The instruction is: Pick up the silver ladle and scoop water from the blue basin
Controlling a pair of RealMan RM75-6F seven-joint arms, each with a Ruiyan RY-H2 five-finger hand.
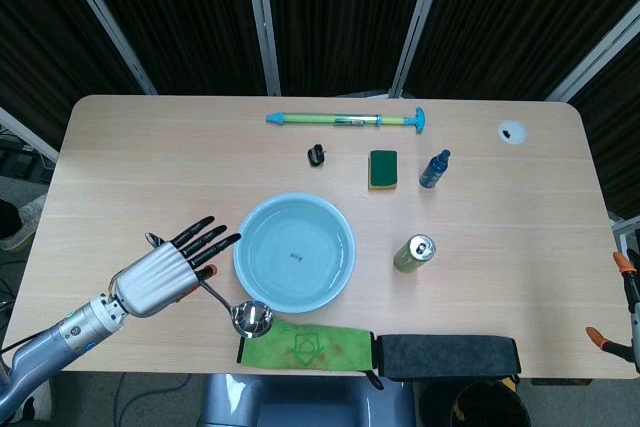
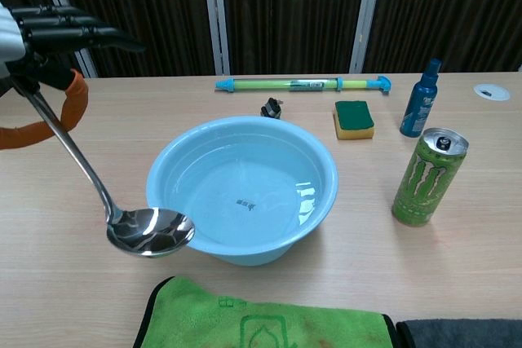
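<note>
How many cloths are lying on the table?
2. A green cloth lies at the near edge, just in front of the blue basin, and a dark grey cloth lies right beside it, towards the can's side. None seem hidden.

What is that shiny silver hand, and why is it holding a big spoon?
That is a robot's left hand, steered by a person. Both pictures come from the robot's own cameras: one looks down from its head, one looks forward from its chest. The hand holds a silver ladle by its handle, lifted beside a blue basin of water. On the table also lie a green can, a blue spray bottle, a sponge, a long green pump and a green cloth. The right hand is only partly shown.
</note>
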